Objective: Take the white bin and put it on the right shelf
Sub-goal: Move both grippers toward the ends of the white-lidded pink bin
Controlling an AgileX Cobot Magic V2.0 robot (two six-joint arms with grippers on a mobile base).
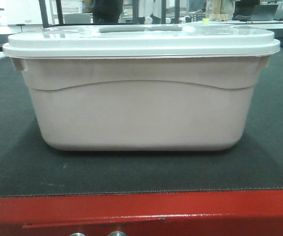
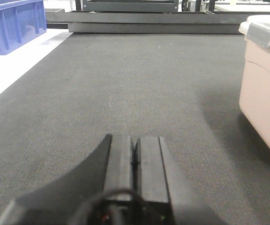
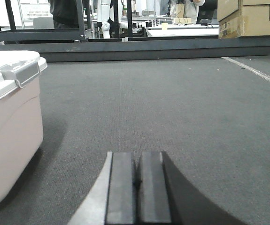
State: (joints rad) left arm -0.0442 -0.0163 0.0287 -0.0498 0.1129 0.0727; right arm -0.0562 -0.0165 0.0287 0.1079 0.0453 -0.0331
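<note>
Front view: white bin on dark mat, flat lid on; smooth plastic, rounded corners, curved ridge. Right shelf not visible.

Left wrist view: my left pincer fully closed, empty, left of the bin, apart from it; mat looks coarse-woven.

Right wrist view: my right pincer closed too, empty, right of the bin.

Risk: 2 pincers pressing slick tapered walls, bin could slip or tilt if squeeze is uneven.

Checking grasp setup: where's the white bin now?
Front view: white bin sits centred on the dark mat, between the shut left gripper and right gripper.
</note>
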